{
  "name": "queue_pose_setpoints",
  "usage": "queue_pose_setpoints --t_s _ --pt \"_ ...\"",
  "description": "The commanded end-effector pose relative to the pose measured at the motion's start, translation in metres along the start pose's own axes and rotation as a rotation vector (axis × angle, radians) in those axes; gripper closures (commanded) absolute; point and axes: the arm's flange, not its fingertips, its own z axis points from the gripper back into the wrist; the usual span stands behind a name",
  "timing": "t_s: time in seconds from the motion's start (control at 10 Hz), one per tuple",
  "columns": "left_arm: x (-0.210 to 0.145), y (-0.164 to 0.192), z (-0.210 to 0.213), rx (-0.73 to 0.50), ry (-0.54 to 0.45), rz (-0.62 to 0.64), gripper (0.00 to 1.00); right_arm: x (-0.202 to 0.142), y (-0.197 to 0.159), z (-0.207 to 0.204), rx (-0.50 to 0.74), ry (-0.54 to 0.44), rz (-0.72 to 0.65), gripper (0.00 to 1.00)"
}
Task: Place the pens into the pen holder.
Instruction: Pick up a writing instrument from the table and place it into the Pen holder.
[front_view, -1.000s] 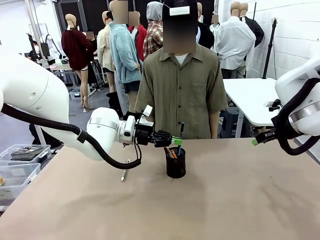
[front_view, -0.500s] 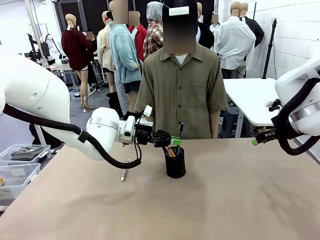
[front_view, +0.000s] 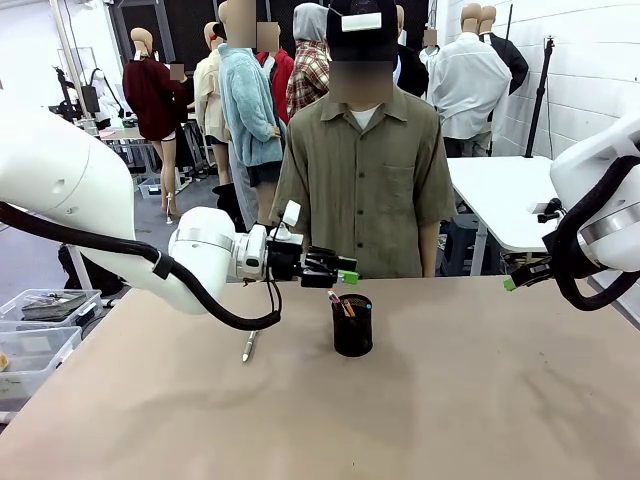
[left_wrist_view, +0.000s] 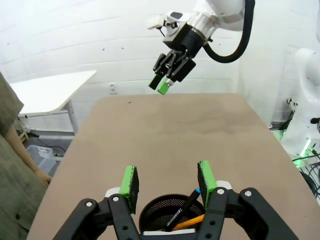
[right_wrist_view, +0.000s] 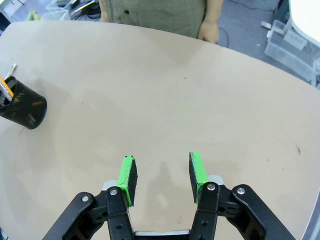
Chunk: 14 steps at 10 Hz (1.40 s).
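The left gripper (front_view: 345, 274), wide open and empty, hovers just above the black mesh cup (front_view: 352, 330) at the middle of the table (front_view: 480, 400), which holds a dark pen (left_wrist_view: 182, 212) and an orange pencil (left_wrist_view: 191, 221), with a silver pen (front_view: 247, 346) loose at its 9 o'clock, a person (front_view: 365, 180) at 12, and the open, empty right gripper (right_wrist_view: 161, 175) far off at 3.

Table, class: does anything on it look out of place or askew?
Yes: one pen lies loose on the table, left of the holder, while the other pens stand inside it.
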Motion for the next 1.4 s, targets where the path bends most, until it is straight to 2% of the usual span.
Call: queue_pose_setpoints --t_s 0.0,0.2,0.4,0.6,0.9,1.1,1.3 --pt "0.014 -0.014 0.02 0.059 -0.026 -0.035 0.37 -0.001 -0.001 0.0 0.012 -0.01 0.01 0.45" --pt "0.041 -0.027 0.063 0.146 0.01 -0.062 0.37 -0.001 -0.001 0.0 0.012 -0.01 0.01 0.45" --pt "0.062 -0.049 0.11 0.283 0.173 -0.017 0.37 -0.001 -0.001 0.0 0.012 -0.01 0.01 0.45" --pt "0.076 -0.067 0.144 0.357 0.329 0.079 0.37 -0.001 -0.001 0.0 0.012 -0.01 0.01 0.45" --pt "0.079 -0.077 0.166 0.488 0.575 0.256 0.37 -0.001 -0.001 0.0 0.012 -0.01 0.01 0.45" --pt "0.073 -0.076 0.171 0.527 0.641 0.361 0.37 -0.001 -0.001 0.0 0.012 -0.01 0.01 0.45" --pt "0.067 -0.067 0.167 0.537 0.749 0.5 0.37 -0.001 -0.001 0.0 0.012 -0.01 0.01 0.45"
